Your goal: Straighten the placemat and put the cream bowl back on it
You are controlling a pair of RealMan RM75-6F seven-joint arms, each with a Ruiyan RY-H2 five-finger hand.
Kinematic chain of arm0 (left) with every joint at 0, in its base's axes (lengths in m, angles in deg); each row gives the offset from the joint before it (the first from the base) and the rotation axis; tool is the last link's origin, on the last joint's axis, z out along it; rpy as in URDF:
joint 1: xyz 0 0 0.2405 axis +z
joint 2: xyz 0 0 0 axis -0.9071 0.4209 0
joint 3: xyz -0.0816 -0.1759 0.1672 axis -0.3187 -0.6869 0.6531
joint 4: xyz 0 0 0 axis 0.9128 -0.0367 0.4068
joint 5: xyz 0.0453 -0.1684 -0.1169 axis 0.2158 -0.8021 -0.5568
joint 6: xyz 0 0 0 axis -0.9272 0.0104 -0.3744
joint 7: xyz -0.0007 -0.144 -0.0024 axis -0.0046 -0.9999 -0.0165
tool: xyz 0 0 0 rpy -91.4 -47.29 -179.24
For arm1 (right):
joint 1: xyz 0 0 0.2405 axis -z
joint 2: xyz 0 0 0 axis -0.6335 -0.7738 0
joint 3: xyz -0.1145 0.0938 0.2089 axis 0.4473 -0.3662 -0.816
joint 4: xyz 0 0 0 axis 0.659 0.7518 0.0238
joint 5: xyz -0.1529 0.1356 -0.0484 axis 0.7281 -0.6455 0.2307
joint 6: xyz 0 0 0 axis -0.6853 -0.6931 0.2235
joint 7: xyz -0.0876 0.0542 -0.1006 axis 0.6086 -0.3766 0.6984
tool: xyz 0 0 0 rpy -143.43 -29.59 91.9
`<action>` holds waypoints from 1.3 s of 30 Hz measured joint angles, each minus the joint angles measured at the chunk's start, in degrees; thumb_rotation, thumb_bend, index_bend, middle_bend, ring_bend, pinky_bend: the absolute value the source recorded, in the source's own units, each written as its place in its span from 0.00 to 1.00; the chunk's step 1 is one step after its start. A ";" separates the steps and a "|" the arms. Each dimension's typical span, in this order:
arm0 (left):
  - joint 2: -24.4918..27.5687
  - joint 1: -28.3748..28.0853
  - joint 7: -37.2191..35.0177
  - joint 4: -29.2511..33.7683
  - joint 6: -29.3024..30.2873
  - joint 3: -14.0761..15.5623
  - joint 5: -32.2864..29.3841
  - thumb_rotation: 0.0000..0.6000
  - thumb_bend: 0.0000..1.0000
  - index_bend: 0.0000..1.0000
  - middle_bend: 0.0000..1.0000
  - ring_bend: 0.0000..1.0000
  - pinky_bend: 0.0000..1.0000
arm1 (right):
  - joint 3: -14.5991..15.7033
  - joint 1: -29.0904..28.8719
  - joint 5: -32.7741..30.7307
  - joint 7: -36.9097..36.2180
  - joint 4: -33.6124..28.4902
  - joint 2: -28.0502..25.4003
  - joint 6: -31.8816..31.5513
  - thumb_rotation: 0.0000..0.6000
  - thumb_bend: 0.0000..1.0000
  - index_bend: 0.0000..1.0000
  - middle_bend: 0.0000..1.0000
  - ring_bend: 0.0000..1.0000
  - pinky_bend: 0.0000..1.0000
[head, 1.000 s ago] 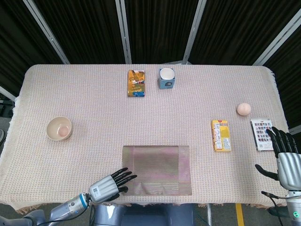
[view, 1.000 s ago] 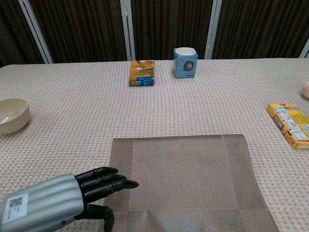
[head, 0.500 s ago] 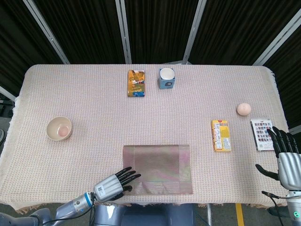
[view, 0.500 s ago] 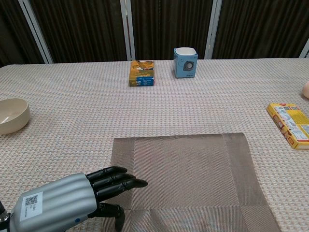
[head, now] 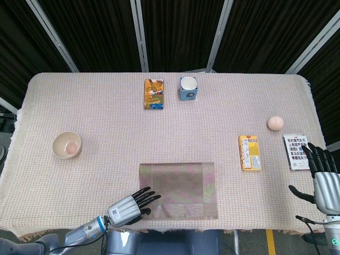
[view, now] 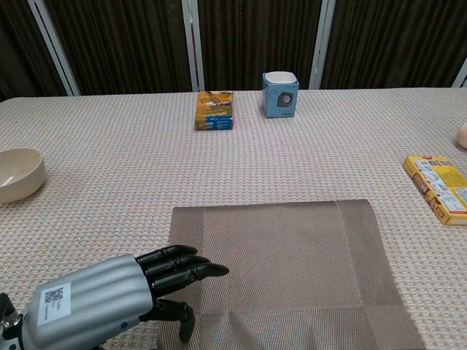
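My left hand [view: 109, 302] rested on its edge, fingers slightly curled and holding nothing, with fingertips [view: 211, 270] on the near-left corner of the brown placemat [head: 178, 190]. The cream bowl [head: 67, 145] stood on the tabletop [head: 106, 133] well to the mat's left. My right hand [head: 321, 178] hovered with fingers spread, empty, near a printed card [head: 295, 151].

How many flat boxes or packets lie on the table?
3: orange box at the far edge beside the blue cup, yellow box right of the placemat, printed packet near the right hand.
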 measured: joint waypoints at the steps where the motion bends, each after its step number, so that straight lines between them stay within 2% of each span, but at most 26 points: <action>1: -0.02 -0.06 0.07 0.08 -0.07 -0.04 -0.07 1.00 0.35 0.43 0.00 0.00 0.00 | 0.01 -0.01 0.01 -0.01 0.00 0.00 0.03 1.00 0.00 0.05 0.00 0.00 0.00; 18: -0.73 -0.87 0.23 0.64 -0.77 -0.99 -1.48 1.00 0.36 0.44 0.00 0.00 0.00 | 0.03 -0.02 0.04 0.09 0.07 0.04 0.04 1.00 0.00 0.05 0.00 0.00 0.00; 39: -2.29 -0.27 -0.42 -1.41 -2.16 -0.57 -3.20 1.00 0.40 0.44 0.00 0.00 0.00 | 0.00 -0.03 -0.06 -0.17 0.07 -0.03 0.13 1.00 0.00 0.05 0.00 0.00 0.00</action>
